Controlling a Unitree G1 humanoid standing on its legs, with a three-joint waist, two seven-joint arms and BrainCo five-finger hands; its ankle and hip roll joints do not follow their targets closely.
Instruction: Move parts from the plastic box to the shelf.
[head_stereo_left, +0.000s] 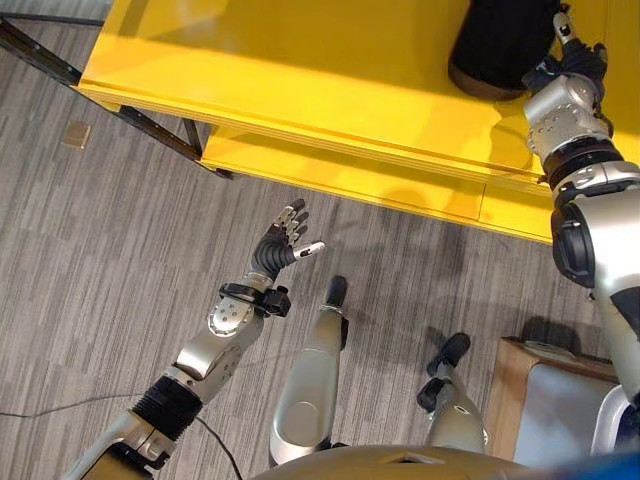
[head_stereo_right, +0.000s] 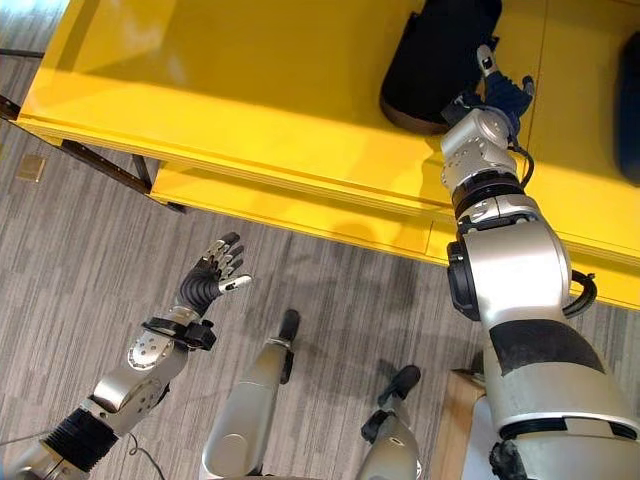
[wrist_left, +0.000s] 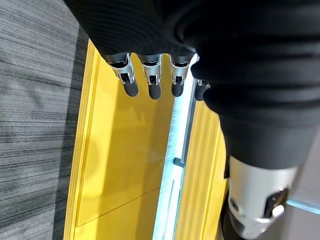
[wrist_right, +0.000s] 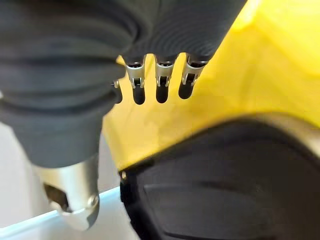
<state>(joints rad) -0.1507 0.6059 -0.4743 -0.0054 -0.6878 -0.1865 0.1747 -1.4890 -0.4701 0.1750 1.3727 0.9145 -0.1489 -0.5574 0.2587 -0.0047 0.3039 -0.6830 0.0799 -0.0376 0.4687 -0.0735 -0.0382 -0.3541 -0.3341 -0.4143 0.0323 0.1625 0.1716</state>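
**My right hand at a black part on the yellow shelf, my left hand open over the floor**

Farthest to my left, a small tan square (head_stereo_left: 76, 134) lies flat on the grey striped floor (head_stereo_left: 90, 260), well apart from everything else. Just past it, dark metal legs (head_stereo_left: 150, 128) run down from under the yellow shelf (head_stereo_left: 290, 75), whose top board spreads wide across the upper part of the view with a lower yellow board (head_stereo_left: 340, 172) showing below its front edge.

My left hand (head_stereo_left: 281, 243) hangs above the floor in front of the shelf, near its lower board but touching nothing. Its fingers are spread and nearly straight, the thumb out to the side; it holds nothing.

Farther right, a black part (head_stereo_right: 440, 65) rests on the shelf's top board. It is bulky and rounded, matt black, with a paler brownish rim along its near bottom edge. From my right wrist it looks like a smooth dark moulded shell with a shallow recessed panel.

My right hand (head_stereo_right: 495, 85) is up on the shelf right beside this part, at its right flank. Its fingers hang loose and fairly straight beside the part, not wrapped around it; I cannot tell if they touch it.

At the far right edge of the shelf another dark object (head_stereo_right: 628, 110) shows partly. Down by my right side stands a box with a light wooden edge (head_stereo_left: 505, 390).
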